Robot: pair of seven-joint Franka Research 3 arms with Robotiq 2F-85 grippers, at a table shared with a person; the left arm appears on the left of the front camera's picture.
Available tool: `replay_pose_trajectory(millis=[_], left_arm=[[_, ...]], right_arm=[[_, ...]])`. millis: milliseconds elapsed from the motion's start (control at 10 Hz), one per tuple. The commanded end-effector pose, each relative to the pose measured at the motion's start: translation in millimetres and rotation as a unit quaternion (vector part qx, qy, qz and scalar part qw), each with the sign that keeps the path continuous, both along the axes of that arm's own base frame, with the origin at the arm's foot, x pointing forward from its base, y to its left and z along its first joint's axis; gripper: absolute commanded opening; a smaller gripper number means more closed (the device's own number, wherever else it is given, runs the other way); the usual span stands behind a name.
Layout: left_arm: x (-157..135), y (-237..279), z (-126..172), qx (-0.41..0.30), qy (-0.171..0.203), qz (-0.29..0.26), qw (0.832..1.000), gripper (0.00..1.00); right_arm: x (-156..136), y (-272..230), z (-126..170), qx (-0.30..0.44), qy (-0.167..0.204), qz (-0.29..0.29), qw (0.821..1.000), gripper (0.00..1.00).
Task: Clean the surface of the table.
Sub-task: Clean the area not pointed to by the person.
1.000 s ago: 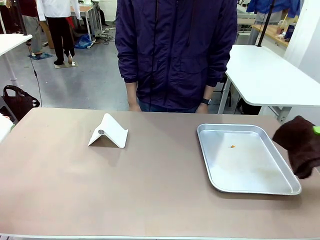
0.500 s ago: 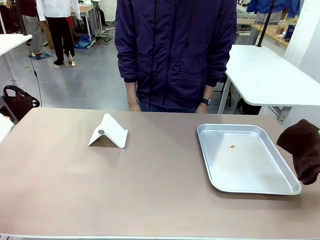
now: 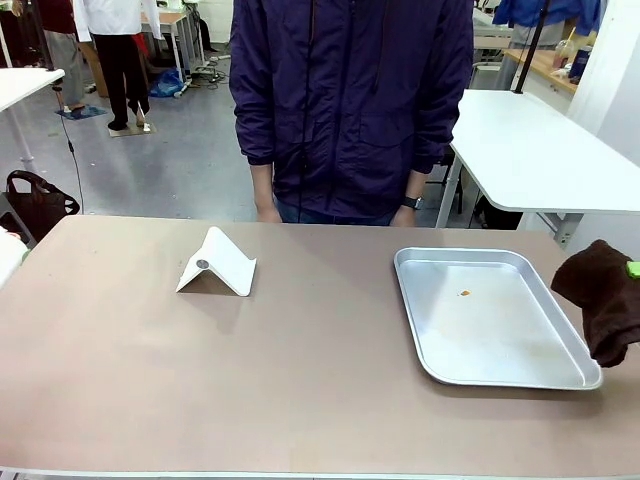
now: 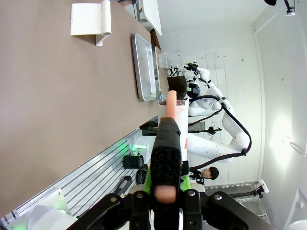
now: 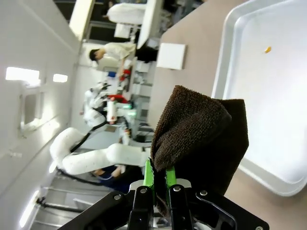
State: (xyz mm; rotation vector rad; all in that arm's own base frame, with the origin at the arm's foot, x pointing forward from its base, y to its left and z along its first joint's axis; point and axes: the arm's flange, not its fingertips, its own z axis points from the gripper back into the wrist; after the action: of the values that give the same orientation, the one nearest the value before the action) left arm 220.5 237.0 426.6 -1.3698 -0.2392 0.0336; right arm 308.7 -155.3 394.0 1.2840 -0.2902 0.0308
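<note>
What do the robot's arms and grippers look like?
The right arm and left arm are white, with rounded segments; black cables run along the right one. The left gripper and right gripper are black with green finger pads.

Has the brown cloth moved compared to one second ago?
Yes, slightly: the brown cloth now hangs a little lower and further right against the metal tray.

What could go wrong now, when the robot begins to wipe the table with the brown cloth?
1. The brown cloth hangs loosely from the right claw, close to the tray; a sweep might catch the rim and shift the tray.
2. The orange crumb inside could then spill onto the table.
3. A wide wipe might knock over the white folded stand.
</note>
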Motion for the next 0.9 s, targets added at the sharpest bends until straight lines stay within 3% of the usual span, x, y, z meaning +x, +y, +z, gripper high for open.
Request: replay_pose_trajectory(millis=[0,100,400,800], left_arm=[[-1.3,-2.5,3.1,-0.002,0.002,0.003,1.0,0.22],[-1.3,-2.5,3.1,-0.002,0.002,0.003,1.0,0.22],[-1.3,-2.5,3.1,-0.002,0.002,0.003,1.0,0.22],[-1.3,-2.5,3.1,-0.002,0.002,0.003,1.0,0.22]], right_arm=[[40.3,26.9,4.0,-0.055,-0.002,-0.003,0.998,0.11],[66.0,33.6,-1.7,-0.089,-0.005,-0.032,0.995,0.11],[120.2,56.4,-27.3,-0.187,-0.039,-0.034,0.981,0.11],[172.3,76.0,-70.7,-0.273,-0.021,-0.031,0.961,0.11]])
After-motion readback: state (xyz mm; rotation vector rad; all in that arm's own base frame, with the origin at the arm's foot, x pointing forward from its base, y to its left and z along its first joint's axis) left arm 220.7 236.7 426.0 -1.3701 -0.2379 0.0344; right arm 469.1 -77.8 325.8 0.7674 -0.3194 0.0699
